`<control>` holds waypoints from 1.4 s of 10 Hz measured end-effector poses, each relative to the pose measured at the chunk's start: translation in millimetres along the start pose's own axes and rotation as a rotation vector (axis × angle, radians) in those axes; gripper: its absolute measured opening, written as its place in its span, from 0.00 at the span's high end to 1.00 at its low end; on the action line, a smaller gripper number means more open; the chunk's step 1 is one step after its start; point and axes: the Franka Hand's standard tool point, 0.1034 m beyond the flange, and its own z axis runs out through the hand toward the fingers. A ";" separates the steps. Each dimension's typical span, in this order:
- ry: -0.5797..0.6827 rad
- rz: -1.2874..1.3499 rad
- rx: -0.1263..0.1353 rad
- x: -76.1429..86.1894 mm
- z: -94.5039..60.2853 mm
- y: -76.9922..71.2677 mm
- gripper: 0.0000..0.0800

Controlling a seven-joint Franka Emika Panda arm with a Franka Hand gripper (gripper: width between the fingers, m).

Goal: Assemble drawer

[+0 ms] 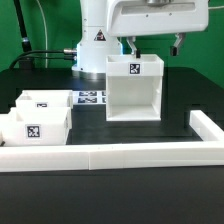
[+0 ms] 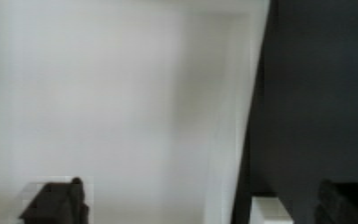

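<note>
The tall white drawer housing [image 1: 133, 95] stands upright on the black table near the middle, open side facing the front, with a square tag on its top. Two small white trays [image 1: 38, 120] with tags sit one behind the other at the exterior view's left. My gripper [image 1: 153, 47] hangs just above the housing's top edge at the exterior view's right, open and empty. In the wrist view the housing's white surface [image 2: 123, 100] fills most of the picture. The two dark fingertips [image 2: 55, 202] stand wide apart, the left one over it and the right one over the table, with the gripper's middle [image 2: 202, 205] near the housing's edge.
The marker board [image 1: 91, 98] lies flat between the trays and the housing. A long low white border wall [image 1: 120, 155] runs along the front and turns back at the exterior view's right [image 1: 207, 127]. The robot base [image 1: 95, 45] stands behind.
</note>
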 end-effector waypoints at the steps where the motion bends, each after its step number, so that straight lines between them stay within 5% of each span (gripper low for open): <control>1: -0.004 0.023 0.012 -1.8 3.5 0.0 0.19; 5: -0.022 0.038 0.020 -3.8 10.3 0.2 0.20; 8: -0.022 0.038 0.020 -3.8 10.4 0.2 0.81; 9: -0.022 0.038 0.020 -3.8 10.4 0.2 0.81; 10: -0.020 0.037 0.019 -3.4 10.1 0.2 0.95; 14: -0.020 0.037 0.019 -3.3 10.0 0.3 0.95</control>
